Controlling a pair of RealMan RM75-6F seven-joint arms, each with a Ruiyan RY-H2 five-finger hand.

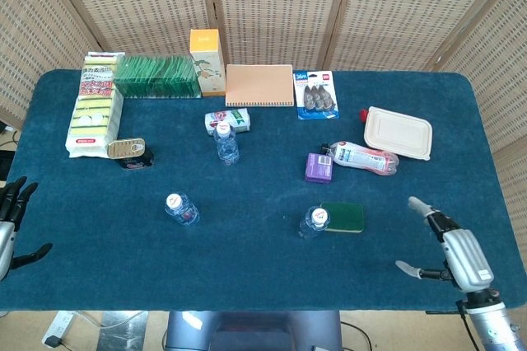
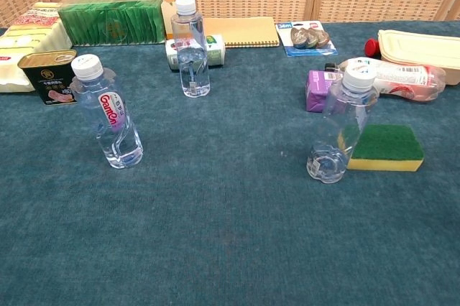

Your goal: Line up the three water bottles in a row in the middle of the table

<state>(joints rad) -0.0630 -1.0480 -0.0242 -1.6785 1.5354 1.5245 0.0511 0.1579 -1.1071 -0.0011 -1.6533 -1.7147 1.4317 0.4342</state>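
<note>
Three clear water bottles with white caps stand upright on the blue table (image 1: 247,269). One bottle (image 1: 180,208) (image 2: 109,114) is at the front left, one (image 1: 226,142) (image 2: 190,49) further back near the middle, one (image 1: 314,222) (image 2: 337,127) at the front right, touching a green sponge (image 1: 343,217) (image 2: 384,147). My right hand (image 1: 449,242) is over the table's front right part, open, fingers pointing toward the bottles, holding nothing. My left hand (image 1: 11,223) hangs at the left edge, open and empty. Neither hand shows in the chest view.
Along the back lie sponge packs (image 1: 93,112), a green box (image 1: 156,76), a carton (image 1: 206,61), a notebook (image 1: 259,85) and a blister pack (image 1: 316,94). A tin (image 1: 128,151), purple box (image 1: 319,167), lying pink bottle (image 1: 366,157) and lidded container (image 1: 398,132) sit nearer.
</note>
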